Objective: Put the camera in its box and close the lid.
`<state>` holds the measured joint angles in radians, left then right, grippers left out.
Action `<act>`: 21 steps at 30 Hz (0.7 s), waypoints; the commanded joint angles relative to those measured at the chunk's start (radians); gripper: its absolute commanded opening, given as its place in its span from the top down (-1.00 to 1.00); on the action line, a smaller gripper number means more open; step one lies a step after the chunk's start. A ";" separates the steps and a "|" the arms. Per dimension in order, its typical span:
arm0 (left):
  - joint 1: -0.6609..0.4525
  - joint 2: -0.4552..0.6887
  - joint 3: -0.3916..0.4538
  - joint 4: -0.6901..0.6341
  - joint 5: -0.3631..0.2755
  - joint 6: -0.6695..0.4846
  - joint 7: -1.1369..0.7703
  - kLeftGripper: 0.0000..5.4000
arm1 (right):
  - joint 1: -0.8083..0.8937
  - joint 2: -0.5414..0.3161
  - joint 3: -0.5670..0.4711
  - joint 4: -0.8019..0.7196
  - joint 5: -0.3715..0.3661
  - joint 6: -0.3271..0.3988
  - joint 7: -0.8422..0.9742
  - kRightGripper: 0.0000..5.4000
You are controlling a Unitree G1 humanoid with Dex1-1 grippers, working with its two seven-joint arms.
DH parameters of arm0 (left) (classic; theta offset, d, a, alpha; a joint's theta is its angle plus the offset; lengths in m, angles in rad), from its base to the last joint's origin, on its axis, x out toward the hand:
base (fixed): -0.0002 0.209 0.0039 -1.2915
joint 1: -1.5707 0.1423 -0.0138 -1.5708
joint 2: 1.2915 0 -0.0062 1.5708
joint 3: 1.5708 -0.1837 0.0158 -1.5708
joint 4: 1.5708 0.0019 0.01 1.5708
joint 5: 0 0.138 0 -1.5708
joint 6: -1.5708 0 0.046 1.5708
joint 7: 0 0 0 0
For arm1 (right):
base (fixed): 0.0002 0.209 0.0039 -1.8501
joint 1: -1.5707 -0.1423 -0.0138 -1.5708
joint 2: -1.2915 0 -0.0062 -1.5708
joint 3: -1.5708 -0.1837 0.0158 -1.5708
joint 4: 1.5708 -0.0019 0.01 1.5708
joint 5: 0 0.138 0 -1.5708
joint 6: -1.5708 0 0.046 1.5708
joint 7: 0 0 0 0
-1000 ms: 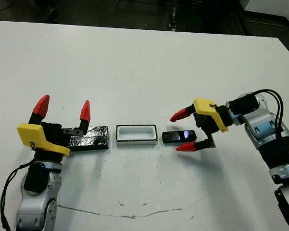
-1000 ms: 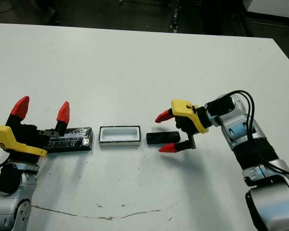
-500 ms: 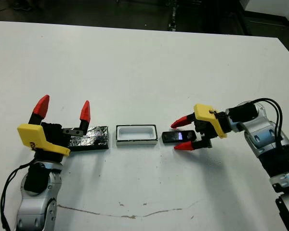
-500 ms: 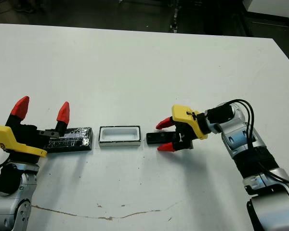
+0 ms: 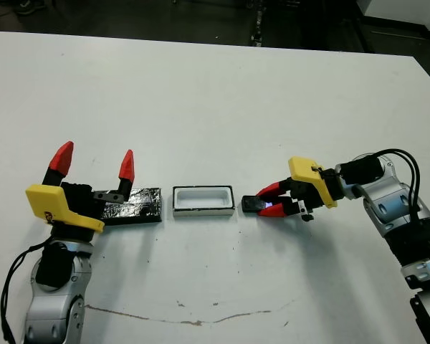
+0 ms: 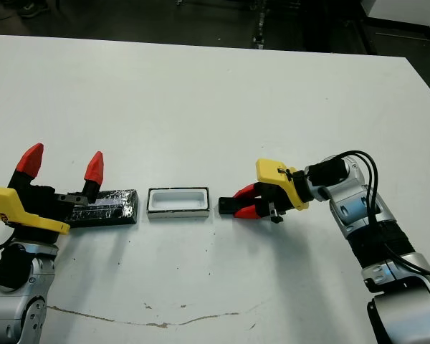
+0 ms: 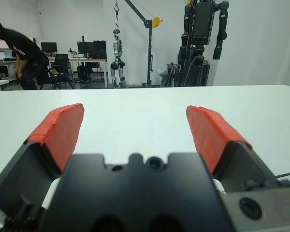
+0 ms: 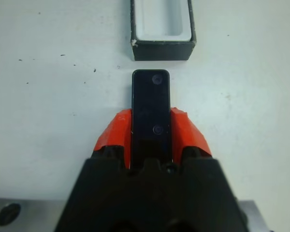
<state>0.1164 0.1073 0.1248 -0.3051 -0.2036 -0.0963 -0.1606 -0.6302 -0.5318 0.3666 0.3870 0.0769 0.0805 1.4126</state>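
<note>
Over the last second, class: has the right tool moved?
Yes. The right tool has shifted slightly and shut on the camera, which lies where it was on the table.

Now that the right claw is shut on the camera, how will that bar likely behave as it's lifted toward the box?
The camera looks like a rigid bar, so it probably won't flex. Its glossy face suggests it may slip between the right claw's fingers. It's held near one end, so the free end, pointing at the box, may droop.
</note>
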 commanded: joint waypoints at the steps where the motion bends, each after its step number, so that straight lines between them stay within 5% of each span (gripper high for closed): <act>1: 0.006 -0.003 0.000 0.007 0.000 -0.001 0.001 -1.00 | -0.052 -0.035 -0.024 0.000 0.003 0.075 0.017 0.38; 6: 0.008 -0.002 -0.001 0.005 0.001 0.000 0.000 -1.00 | -0.121 -0.054 -0.069 -0.002 0.032 0.169 0.035 0.38; 15: 0.011 -0.006 -0.003 0.002 0.003 0.004 0.006 -1.00 | -0.268 0.058 -0.123 0.218 0.126 0.169 0.132 0.38; 21: 0.008 -0.006 -0.003 0.007 0.006 0.000 0.004 -1.00 | -0.316 0.141 -0.103 0.253 0.097 0.156 0.097 0.38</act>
<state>0.1176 0.1025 0.1236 -0.3045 -0.2035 -0.0965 -0.1585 -0.9165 -0.4010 0.2567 0.6407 0.1839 0.2392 1.5187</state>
